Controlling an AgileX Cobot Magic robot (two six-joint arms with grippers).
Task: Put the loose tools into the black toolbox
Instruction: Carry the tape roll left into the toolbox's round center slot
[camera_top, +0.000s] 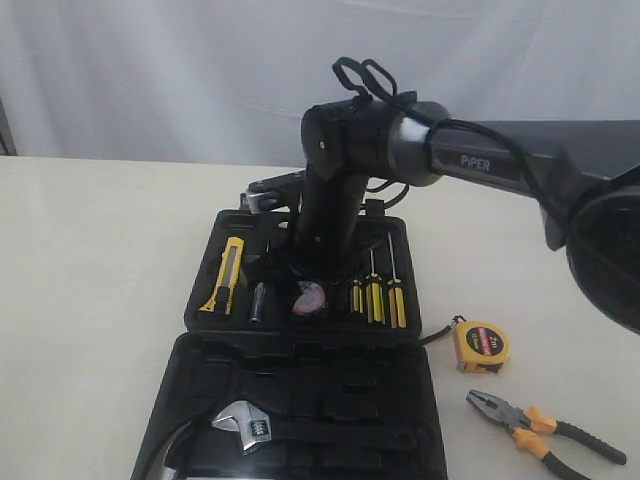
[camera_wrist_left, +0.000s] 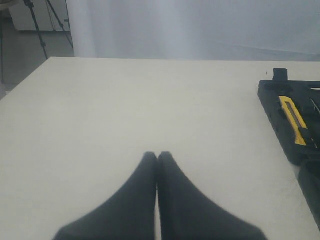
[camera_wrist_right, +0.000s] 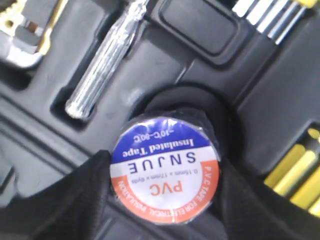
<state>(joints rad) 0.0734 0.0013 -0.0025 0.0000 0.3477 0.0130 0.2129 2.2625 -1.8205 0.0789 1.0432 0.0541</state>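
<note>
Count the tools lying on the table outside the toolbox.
2. The tape measure lies just right of the toolbox, and the pliers nearer the camera beside it. The arm may hide others behind the toolbox.

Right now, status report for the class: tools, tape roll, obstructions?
Left tool shut, over table. Right tool gripping tape roll at toolbox recess. Tape measure, pliers on table. Nothing blocking.

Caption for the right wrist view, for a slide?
Right gripper jaws grip small black tape roll with blue, white and orange-red PVC label at a round recess of the black plastic toolbox.
</note>
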